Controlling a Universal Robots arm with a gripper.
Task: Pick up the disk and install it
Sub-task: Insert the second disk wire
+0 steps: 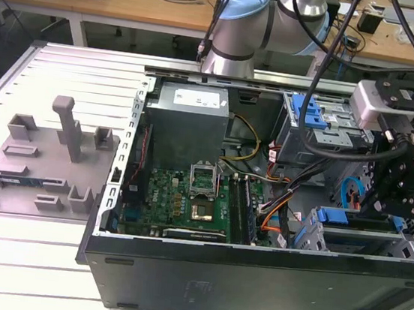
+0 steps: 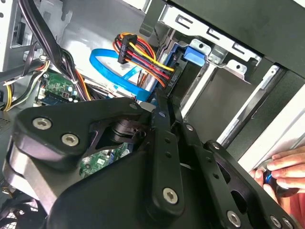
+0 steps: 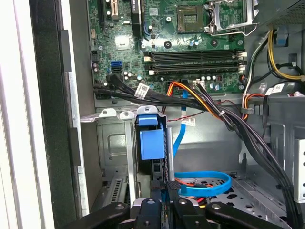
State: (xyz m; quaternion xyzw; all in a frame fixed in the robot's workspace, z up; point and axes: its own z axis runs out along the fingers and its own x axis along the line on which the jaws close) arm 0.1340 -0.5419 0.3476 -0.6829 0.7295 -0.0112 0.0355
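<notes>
The disk with its blue plastic rail frame stands on edge in the metal drive cage, in the lower middle of the first wrist view. In the exterior view the cage is at the lower right of the open black computer case. The black gripper is closed on the upper edge of the disk, fingers almost together. The green motherboard lies at the centre of the case. A grey plastic fixture plate rests on the white tabletop at the left. A person's hand shows at the lower right of the second wrist view.
</notes>
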